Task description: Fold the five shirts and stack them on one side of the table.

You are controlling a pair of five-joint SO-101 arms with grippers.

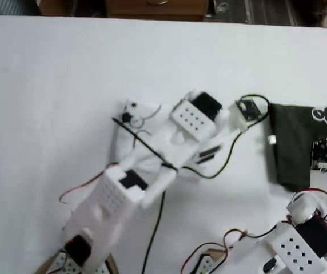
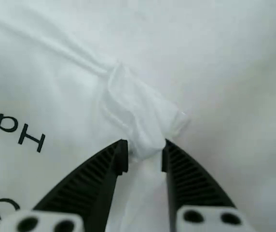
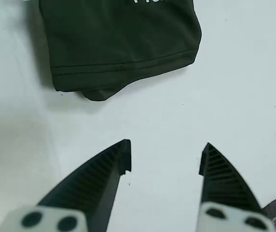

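White shirt (image 1: 126,137), left of black shirt (image 1: 292,145), is mostly hidden under left arm (image 1: 112,194); left gripper (image 2: 144,155) jaws pinch its fold. Black shirt cut off at pic edge; right gripper (image 3: 164,157) near it w/ jaws spread

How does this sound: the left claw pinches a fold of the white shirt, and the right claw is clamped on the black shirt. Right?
Not quite. The right wrist view shows the right gripper open above the table, short of the black shirt. The left gripper does pinch the white shirt.

Black print marks white shirt (image 2: 143,111); folded shirt (image 3: 118,38) seems black.
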